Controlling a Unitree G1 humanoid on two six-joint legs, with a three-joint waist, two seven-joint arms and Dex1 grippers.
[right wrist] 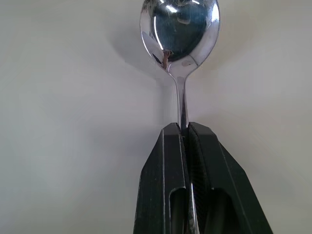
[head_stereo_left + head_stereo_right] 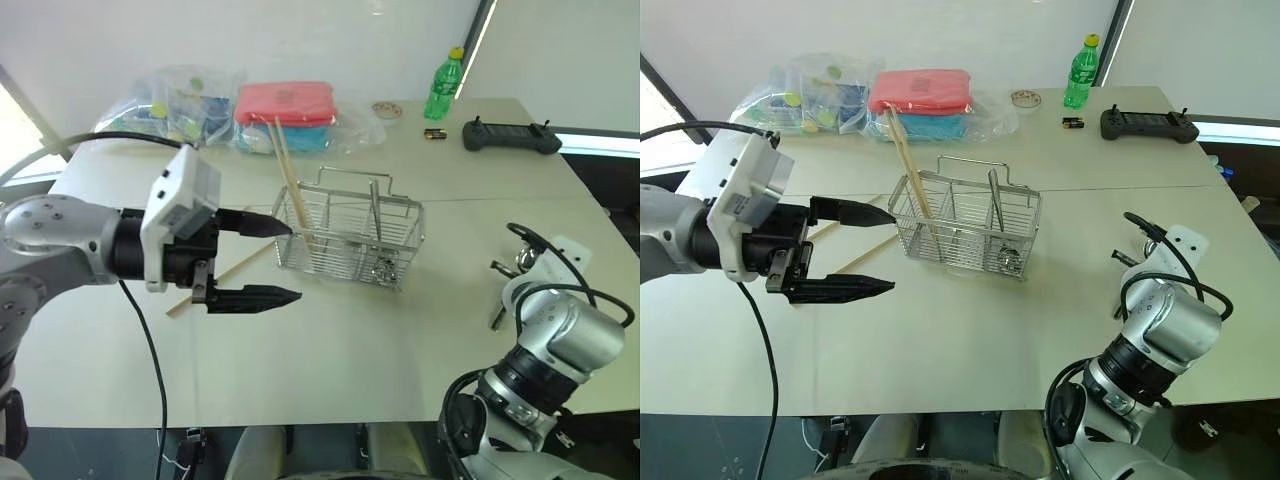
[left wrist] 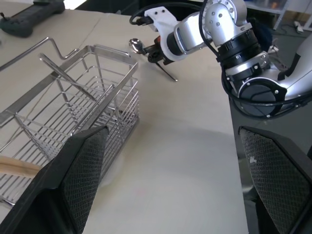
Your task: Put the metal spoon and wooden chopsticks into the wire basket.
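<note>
Silver wire grid forms the rectangular cutlery basket [image 2: 350, 238], which stands upright near the middle of the pale table [image 2: 330, 350], its raised loop handle uppermost. Two pale tan wooden chopsticks [image 2: 291, 185] lean in the end compartment nearest the robot's left, their upper ends well above the rim; two more chopsticks lie flat on the table just beside that end of the basket, partly hidden by the left arm. A slim metal utensil handle stands in a compartment toward the other end.

Left gripper [image 2: 270, 262] — its two black fingers spread wide and holding nothing — hovers above the table beside the basket's chopstick end, pointing toward it. Right gripper [image 1: 184, 130] sits at the table's right edge, well apart from the basket; its jaws are pressed together on the thin handle of the shiny metal spoon [image 1: 180, 30], whose round mirror-like bowl projects beyond the fingertips, close over the tabletop.

Background objects lie along the far edge: a green plastic bottle [image 2: 443, 86], a black handheld controller [image 2: 510, 136], a red-and-blue folded stack [image 2: 287, 113] and clear plastic bags [image 2: 178, 103] of small items.
</note>
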